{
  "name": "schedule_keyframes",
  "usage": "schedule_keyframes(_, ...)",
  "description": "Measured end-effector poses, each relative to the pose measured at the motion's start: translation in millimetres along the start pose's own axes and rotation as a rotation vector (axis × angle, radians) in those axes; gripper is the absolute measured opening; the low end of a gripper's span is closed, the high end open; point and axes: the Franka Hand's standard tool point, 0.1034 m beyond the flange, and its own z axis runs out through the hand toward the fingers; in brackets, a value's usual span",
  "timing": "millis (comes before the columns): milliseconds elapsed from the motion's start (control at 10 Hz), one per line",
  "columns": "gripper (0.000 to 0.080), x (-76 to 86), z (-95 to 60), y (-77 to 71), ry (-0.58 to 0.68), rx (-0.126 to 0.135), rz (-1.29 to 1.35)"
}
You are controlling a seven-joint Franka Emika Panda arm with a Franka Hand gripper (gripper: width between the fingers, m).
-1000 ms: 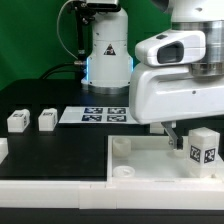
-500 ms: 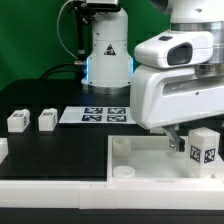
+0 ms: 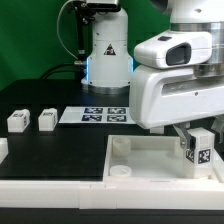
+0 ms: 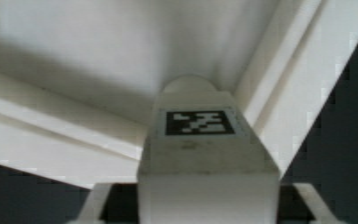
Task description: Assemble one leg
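exterior view: the arm's bulky white wrist housing (image 3: pixel 170 85) is filling the exterior view's right and is hiding most of the gripper (image 3: pixel 192 133); only dark fingers (image 3: pixel 184 133) are poking out below it. they are sitting just beside the top of the leg (image 3: pixel 199 146), a white block with a black-and-white tag on its front face, but whether they are pinching it or standing free i cannot tell from here. the leg is standing upright at the exterior view's right edge, above the large flat white square piece (image 3: pixel 150 160) with its raised rim and a round corner socket (image 3: pixel 122 171). two more white pegs (image 3: pixel 18 121) (image 3: pixel 46 120) are lying well apart on the black table (image 3: pixel 60 150) at the exterior view's left. the marker board (image 3: pixel 95 115) is lying flat behind, near the robot base (image 3: pixel 105 50).

wrist view: the leg (image 4: pixel 202 150) is running straight up the middle, tag (image 4: pixel 201 122) near its far end (print is blurred). pale surfaces of the white square piece (image 4: pixel 87 60) are lying beyond it. the fingers themselves are showing at the bottom, one on each side of the leg.
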Motion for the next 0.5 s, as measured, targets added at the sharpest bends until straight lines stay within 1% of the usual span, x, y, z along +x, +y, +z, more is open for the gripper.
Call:
schedule_keyframes(100, 0.0291, -0.3, 0.6, -3.1, 0.0, -0.004, 0.149)
schedule_keyframes(300, 0.0291, -0.5, 0.4, -2.4, 0.001, -0.011, 0.412)
schedule_keyframes(500, 0.0291, -0.9, 0.3, -0.2, 0.0, -0.009, 0.7)
